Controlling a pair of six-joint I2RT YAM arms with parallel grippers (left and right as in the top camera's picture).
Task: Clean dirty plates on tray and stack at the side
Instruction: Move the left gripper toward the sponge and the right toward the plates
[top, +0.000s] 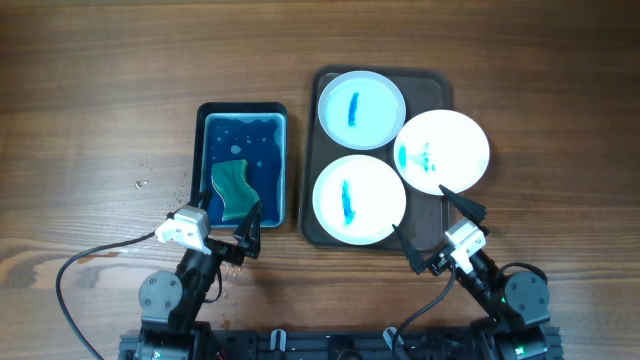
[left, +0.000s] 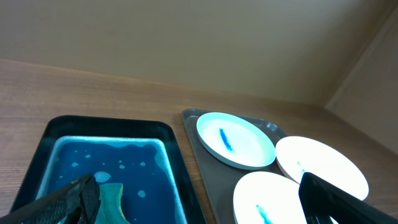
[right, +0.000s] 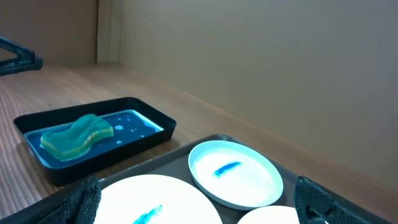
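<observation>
- Left fingers (top: 247, 230) are spread wide and empty at the black tray's (top: 200, 150) near end.
- Right fingers (top: 467, 208) are also spread and empty at the brown tray's (top: 435, 85) near edge.
- The black tray holds blue liquid (top: 255, 140) and a green sponge (top: 232, 190).
- The brown tray carries three blue-smeared plates (top: 360, 108); the right-hand plate (top: 443, 150) overhangs its rim.
- Both trays sit on the tabletop (top: 90, 110).

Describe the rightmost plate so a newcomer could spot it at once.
Find the dark brown tray holding three white plates. The rightmost plate overhangs the tray's right rim, and its blue smear sits off to its left side; the far plate and near plate lie inside the rim with a central streak.
</observation>
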